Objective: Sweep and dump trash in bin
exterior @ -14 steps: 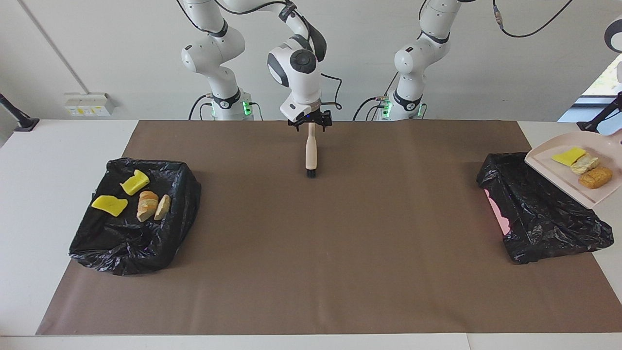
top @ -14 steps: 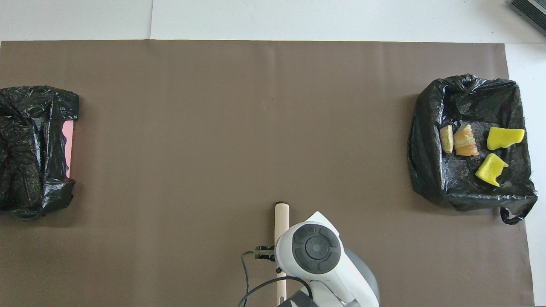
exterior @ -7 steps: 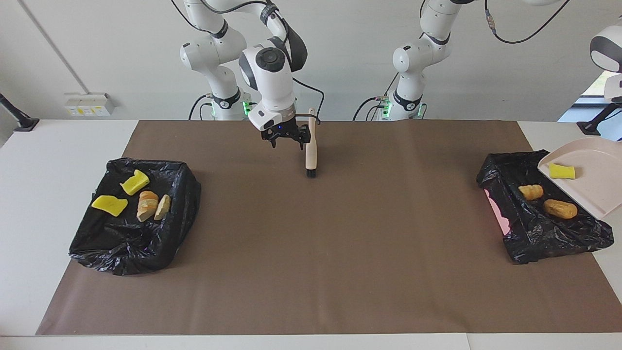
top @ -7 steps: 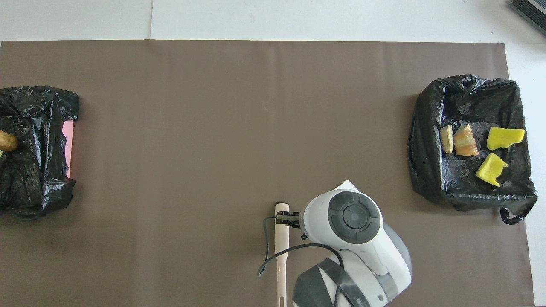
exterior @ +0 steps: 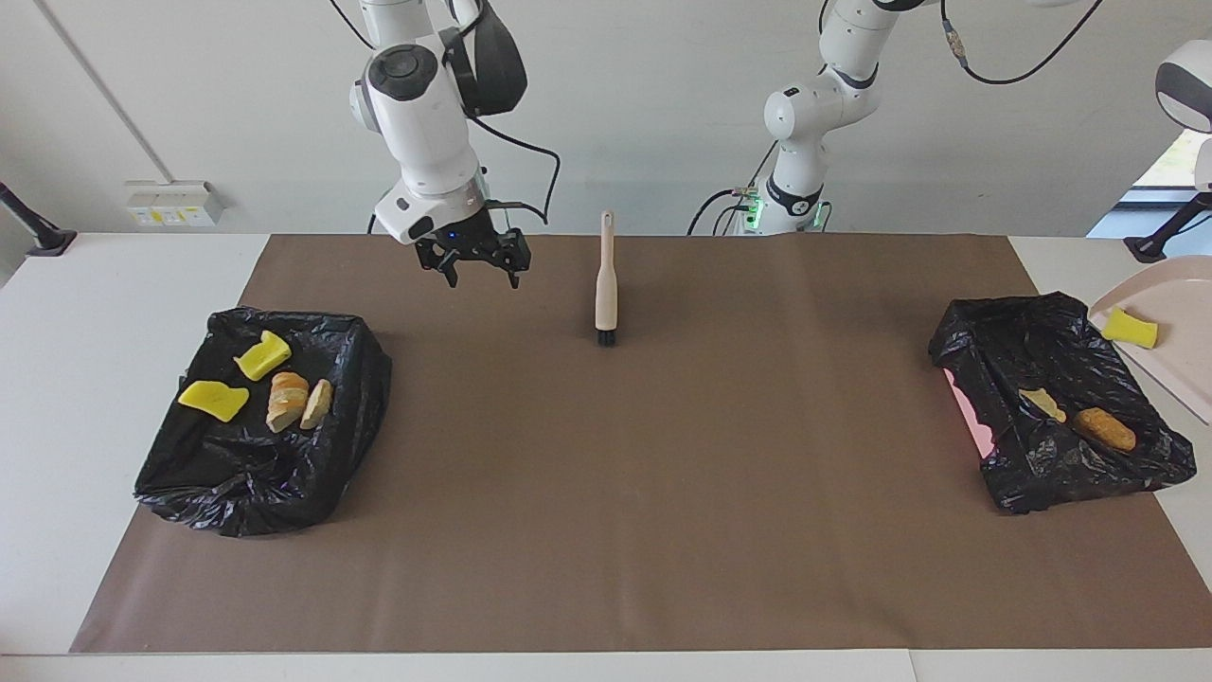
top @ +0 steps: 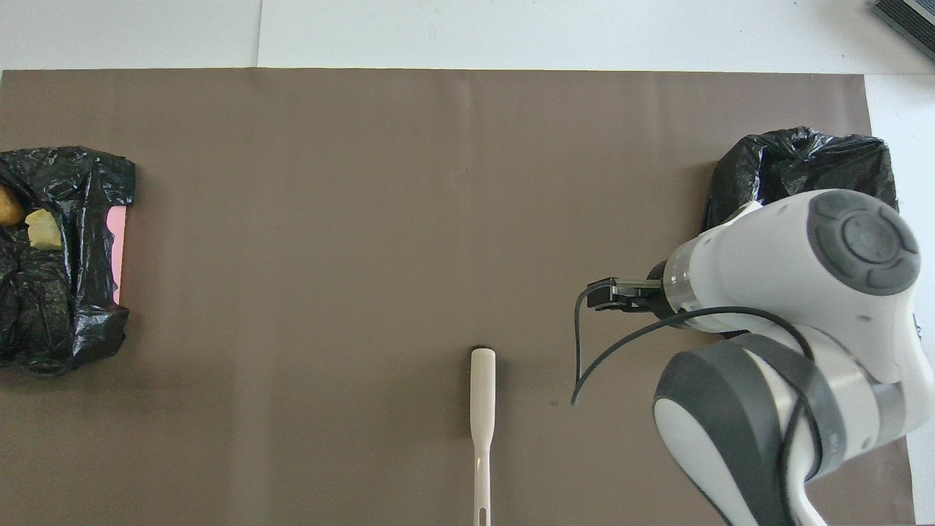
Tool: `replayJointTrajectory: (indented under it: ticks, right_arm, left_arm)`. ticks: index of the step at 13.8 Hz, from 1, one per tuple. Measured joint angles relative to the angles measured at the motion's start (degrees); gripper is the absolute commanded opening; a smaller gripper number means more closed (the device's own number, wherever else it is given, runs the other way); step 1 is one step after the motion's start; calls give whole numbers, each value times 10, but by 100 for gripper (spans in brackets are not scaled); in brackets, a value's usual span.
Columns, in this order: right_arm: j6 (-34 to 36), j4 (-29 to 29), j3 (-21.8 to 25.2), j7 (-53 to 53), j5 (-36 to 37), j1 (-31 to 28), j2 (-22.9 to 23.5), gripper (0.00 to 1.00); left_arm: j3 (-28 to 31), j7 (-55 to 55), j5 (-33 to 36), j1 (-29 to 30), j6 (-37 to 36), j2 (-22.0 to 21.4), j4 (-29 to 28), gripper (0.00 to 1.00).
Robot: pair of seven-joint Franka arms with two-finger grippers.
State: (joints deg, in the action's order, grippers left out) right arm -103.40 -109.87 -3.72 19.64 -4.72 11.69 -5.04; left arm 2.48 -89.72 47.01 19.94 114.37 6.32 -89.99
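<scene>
Watch the yellow sponge scrap [exterior: 1129,328] stuck on the tilted dustpan [exterior: 1169,355], 3 o'clock of bin [exterior: 1060,407]; right gripper [exterior: 476,266] empty, spread; left gripper unseen.

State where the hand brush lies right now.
In the facing view the hand brush lies on the brown mat, midway between the two black-bagged bins, beside the raised, empty right gripper.

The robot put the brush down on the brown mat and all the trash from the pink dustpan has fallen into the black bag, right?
Not all of it. The facing view shows one yellow chunk lying on the dustpan. Only two pieces are in the black bag under it. The brush does lie on the brown mat, and the right gripper is open, away from it.
</scene>
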Motion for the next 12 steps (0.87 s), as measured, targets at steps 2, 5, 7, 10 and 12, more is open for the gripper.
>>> replayJointTrajectory:
  ticks: [2, 5, 7, 10, 12]
  right_arm:
    - [35, 35, 1, -18, 20, -32, -3, 100]
    - [79, 94, 3, -38, 23, -79, -4, 100]
    - [87, 114, 9, -39, 24, -91, -4, 100]
    - [88, 137, 27, -40, 39, -94, -4, 100]
    - [93, 149, 32, -43, 49, -100, -4, 100]
  left_arm:
    - [0, 0, 33, -17, -23, 0, 4, 0]
    - [-2, 7, 97, -69, -83, -2, 5, 0]
    - [-3, 25, 108, -99, -119, -2, 7, 0]
    - [-1, 54, 67, -106, -130, -4, 9, 0]
    - [10, 78, -43, -100, -130, -6, 9, 0]
